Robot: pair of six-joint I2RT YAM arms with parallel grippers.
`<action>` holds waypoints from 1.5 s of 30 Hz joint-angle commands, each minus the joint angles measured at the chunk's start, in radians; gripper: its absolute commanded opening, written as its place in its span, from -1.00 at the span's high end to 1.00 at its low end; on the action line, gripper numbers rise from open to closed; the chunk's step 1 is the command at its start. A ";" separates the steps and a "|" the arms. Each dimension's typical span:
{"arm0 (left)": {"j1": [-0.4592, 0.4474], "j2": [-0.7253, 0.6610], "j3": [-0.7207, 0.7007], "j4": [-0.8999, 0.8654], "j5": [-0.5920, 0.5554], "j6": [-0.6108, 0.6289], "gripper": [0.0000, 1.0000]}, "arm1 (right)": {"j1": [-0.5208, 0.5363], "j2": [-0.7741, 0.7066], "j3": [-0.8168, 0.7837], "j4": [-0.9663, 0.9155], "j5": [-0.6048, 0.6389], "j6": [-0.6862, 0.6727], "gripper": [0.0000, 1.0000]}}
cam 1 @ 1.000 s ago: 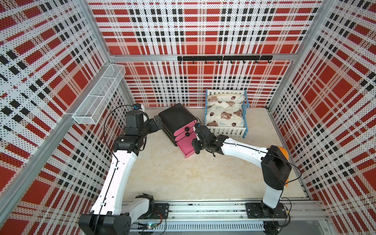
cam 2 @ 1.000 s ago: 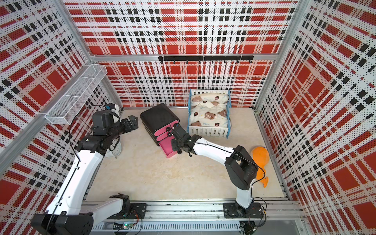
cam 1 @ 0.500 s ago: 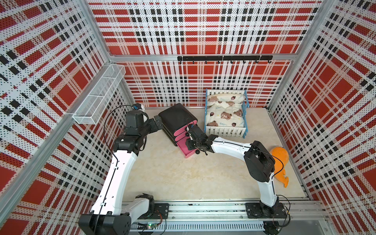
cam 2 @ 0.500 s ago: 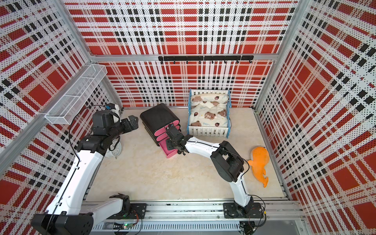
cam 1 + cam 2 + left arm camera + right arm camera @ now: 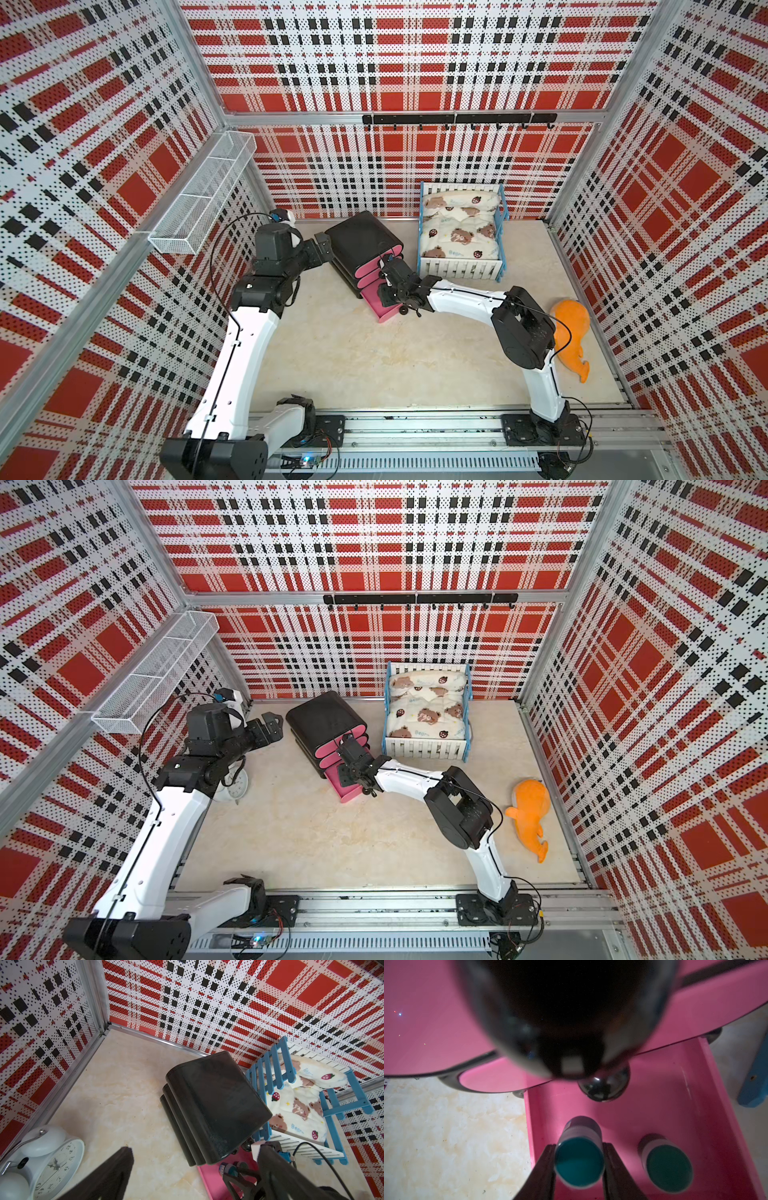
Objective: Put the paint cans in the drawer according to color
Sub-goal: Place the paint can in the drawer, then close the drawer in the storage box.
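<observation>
right wrist view: the right claw (image 5: pixel 579 1145) has its fingers (image 5: pixel 546 1167) snug against both sides of a teal can (image 5: pixel 579 1162), upright inside the pulled-out bottom drawer (image 5: pixel 675 1109). whether the can rests on the drawer floor i cannot tell. a second teal can (image 5: pixel 667 1166) stands just beside it, not touching. in both top views the chest (image 5: pixel 361 239) (image 5: pixel 324 717) sits near a toy bed (image 5: pixel 461 232). the left claw (image 5: pixel 323 247) hangs wide apart, holding nothing, just beside the chest's back.
</observation>
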 commanded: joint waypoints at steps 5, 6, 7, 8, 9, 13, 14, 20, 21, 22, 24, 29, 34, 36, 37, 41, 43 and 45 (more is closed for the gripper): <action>0.021 0.054 0.023 0.063 0.006 0.010 -0.98 | 0.009 -0.067 -0.022 -0.032 0.009 -0.013 -0.50; 0.027 0.068 0.031 0.066 0.014 0.013 -0.98 | 0.009 -0.088 -0.035 -0.030 0.003 -0.019 -0.58; 0.034 0.080 0.041 0.068 0.020 0.016 -0.98 | 0.009 -0.107 -0.048 -0.028 -0.005 -0.028 -0.65; 0.038 0.094 0.051 0.070 0.025 0.019 -0.98 | 0.009 -0.131 -0.068 -0.021 -0.009 -0.037 -0.72; 0.042 0.111 0.062 0.072 0.032 0.023 -0.98 | 0.009 -0.160 -0.090 -0.013 -0.010 -0.040 -0.78; 0.051 0.179 0.120 0.073 0.055 0.043 -0.98 | 0.009 -0.272 -0.186 0.021 0.000 -0.059 -0.93; 0.053 0.199 0.137 0.073 0.065 0.050 -0.98 | 0.009 -0.298 -0.213 0.027 0.004 -0.063 -0.94; 0.086 0.332 0.245 0.064 0.134 0.096 -0.98 | 0.009 -0.427 -0.384 0.109 -0.006 -0.082 -0.98; 0.090 0.358 0.269 0.058 0.144 0.111 -0.98 | 0.009 -0.440 -0.408 0.122 -0.018 -0.084 -0.98; 0.091 0.381 0.291 0.050 0.148 0.125 -0.98 | 0.009 -0.451 -0.433 0.142 -0.033 -0.086 -0.98; 0.091 0.434 0.348 0.023 0.156 0.155 -0.98 | 0.009 -0.470 -0.492 0.183 -0.043 -0.084 -0.97; 0.092 0.543 0.439 -0.018 0.148 0.177 -0.98 | 0.009 -0.494 -0.606 0.265 -0.040 -0.084 -0.94; 0.094 0.629 0.507 -0.034 0.204 0.187 -0.98 | 0.009 -0.452 -0.657 0.317 -0.063 -0.107 -0.92; 0.096 0.665 0.541 -0.046 0.214 0.195 -0.98 | 0.009 -0.442 -0.683 0.358 -0.065 -0.110 -0.92; 0.095 0.686 0.562 -0.055 0.228 0.203 -0.98 | 0.009 -0.434 -0.695 0.379 -0.066 -0.113 -0.91; 0.095 0.749 0.613 -0.073 0.256 0.219 -0.98 | 0.008 -0.395 -0.701 0.410 -0.051 -0.133 -0.88; 0.095 0.777 0.629 -0.079 0.269 0.231 -0.98 | 0.009 -0.374 -0.696 0.422 -0.037 -0.144 -0.87; 0.095 0.806 0.651 -0.092 0.280 0.246 -0.98 | 0.007 -0.352 -0.690 0.432 -0.035 -0.159 -0.84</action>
